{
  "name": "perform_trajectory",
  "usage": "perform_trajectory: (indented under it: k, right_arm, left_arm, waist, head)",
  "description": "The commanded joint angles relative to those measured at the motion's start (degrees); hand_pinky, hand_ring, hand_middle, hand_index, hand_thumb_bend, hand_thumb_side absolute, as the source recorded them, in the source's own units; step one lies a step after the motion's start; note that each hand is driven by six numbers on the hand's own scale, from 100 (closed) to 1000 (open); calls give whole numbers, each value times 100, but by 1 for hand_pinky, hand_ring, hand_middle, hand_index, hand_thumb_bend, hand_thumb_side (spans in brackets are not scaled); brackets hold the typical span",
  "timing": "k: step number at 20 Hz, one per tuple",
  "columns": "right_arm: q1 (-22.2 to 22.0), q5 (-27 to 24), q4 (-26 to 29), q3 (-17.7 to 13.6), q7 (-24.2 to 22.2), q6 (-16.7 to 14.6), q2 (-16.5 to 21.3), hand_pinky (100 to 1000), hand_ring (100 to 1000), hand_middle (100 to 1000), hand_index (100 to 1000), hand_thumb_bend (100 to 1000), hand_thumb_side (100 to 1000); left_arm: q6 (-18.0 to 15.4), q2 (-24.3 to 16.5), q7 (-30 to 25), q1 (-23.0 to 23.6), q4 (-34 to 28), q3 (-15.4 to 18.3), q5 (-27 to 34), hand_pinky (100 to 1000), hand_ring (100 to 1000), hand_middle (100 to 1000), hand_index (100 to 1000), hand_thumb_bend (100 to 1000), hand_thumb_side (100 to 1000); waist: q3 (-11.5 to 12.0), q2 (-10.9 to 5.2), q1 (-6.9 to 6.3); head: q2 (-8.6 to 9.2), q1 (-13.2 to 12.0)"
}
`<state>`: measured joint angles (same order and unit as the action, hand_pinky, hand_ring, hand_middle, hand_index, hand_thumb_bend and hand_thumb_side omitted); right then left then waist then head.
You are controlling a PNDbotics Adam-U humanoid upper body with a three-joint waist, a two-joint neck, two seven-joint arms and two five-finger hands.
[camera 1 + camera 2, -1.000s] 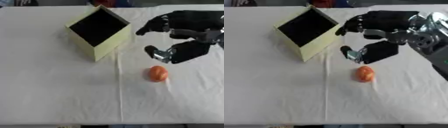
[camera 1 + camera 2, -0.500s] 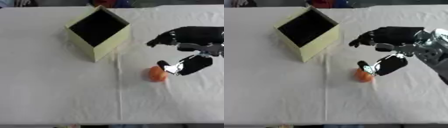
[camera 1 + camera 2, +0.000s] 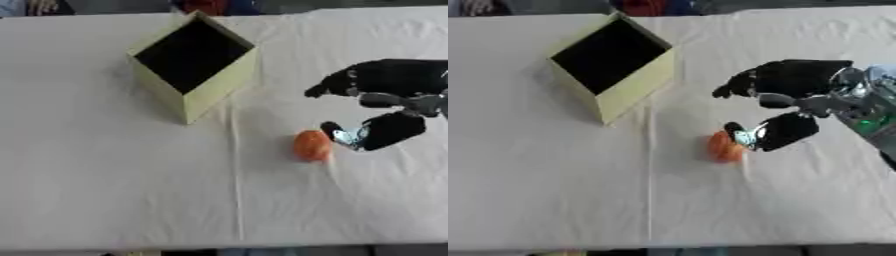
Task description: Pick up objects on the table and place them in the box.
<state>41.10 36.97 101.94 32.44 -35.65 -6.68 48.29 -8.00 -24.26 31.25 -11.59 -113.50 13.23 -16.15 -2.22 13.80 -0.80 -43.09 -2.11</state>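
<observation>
A small orange object [image 3: 312, 145] lies on the white tablecloth, right of the middle. My right hand [image 3: 385, 105] comes in from the right and hovers just beside it, open, with the thumb [image 3: 335, 132] close to the object's right side and the fingers [image 3: 741, 83] spread above it. Nothing is held. The pale yellow box [image 3: 194, 62] stands open at the upper left of the object, its dark inside showing. My left hand shows in neither view.
The white tablecloth [image 3: 114, 190] covers the whole table, with a crease running down from the box. A person's red clothing [image 3: 208, 6] shows at the far edge behind the box.
My right hand has come down from beside the box toward the orange object and now sits right next to it. The box and the object have not moved.
</observation>
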Motion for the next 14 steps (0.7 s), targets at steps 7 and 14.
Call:
perform_trajectory:
  k: [7, 14]
  right_arm:
    - [-4, 268, -154, 9, 27, -206, -4, 914, 879, 822, 984, 100, 800]
    - [-106, -1, -249, 52, -190, -317, -36, 910, 875, 819, 985, 100, 794]
  left_arm:
    - [-17, -145, -36, -47, -109, -4, 30, 702, 612, 641, 754, 130, 829]
    - [-16, -138, -55, -47, -109, -6, 46, 702, 612, 641, 751, 126, 829]
  waist:
    - [37, -82, -14]
    - [46, -65, -23]
  head:
    - [-33, 49]
    - [-72, 67]
